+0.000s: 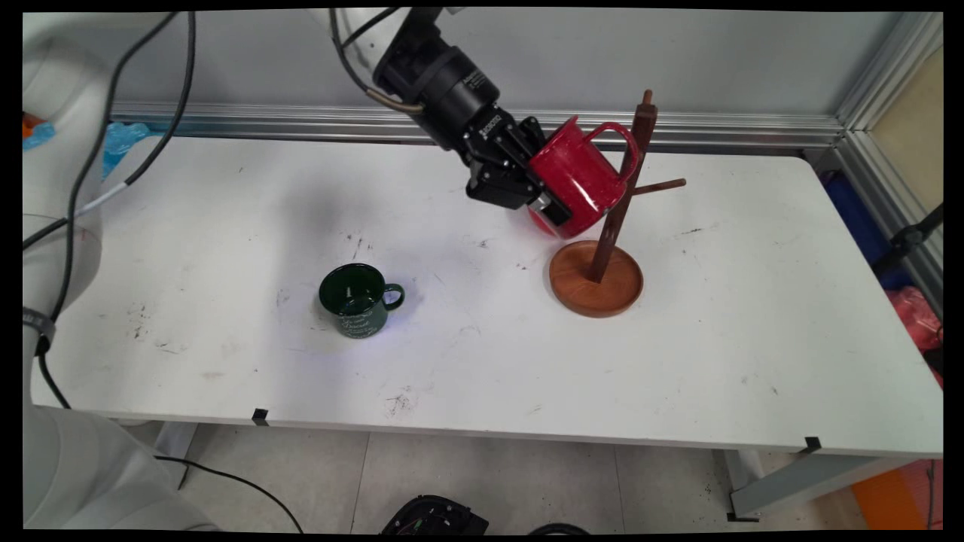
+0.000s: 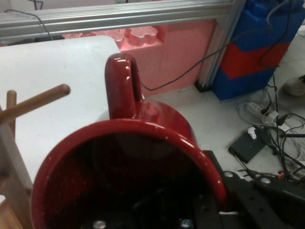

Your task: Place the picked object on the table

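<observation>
On the white worktop [image 1: 482, 361], left of centre, a dark green mug [image 1: 355, 300] stands upright, glossy, with pale lettering on its side and its handle pointing right; it is well apart from everything else. Above the worktop's middle the arm slants down from the upper left, black cables hanging from it, and its black gripper [image 1: 544, 197] is clamped on the rim of a red mug [image 1: 578, 178], one finger inside and one outside. The red mug is held clear of the worktop, tilted, its mouth turned toward the gripper and its looped handle uppermost; in the hand view the shiny speckled rim [image 2: 143, 131] fills the lower picture. The handle sits just beside the post of a dark wooden rack [image 1: 617, 211], which leans from a round, dished wooden base and carries slim pegs, one jutting right.
</observation>
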Controlling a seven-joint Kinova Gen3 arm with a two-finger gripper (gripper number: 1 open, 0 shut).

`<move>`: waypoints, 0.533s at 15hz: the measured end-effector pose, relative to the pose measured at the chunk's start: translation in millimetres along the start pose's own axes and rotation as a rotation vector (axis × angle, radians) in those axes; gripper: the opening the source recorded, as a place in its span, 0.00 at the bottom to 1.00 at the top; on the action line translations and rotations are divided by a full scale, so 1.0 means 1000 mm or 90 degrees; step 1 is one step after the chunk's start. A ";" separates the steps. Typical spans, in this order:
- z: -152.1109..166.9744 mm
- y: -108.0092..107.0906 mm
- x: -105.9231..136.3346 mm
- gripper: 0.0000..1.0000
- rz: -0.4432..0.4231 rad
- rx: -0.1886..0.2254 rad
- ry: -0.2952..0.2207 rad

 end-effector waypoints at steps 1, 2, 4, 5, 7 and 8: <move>-0.001 0.003 0.001 0.00 -0.001 0.003 -0.001; -0.003 0.008 0.002 0.00 -0.004 0.011 -0.004; -0.009 0.018 0.003 0.00 -0.014 0.033 -0.012; -0.012 0.022 0.004 0.00 -0.018 0.045 -0.018; -0.022 0.033 0.003 0.00 -0.028 0.080 -0.038; -0.027 0.038 0.002 0.00 -0.033 0.098 -0.050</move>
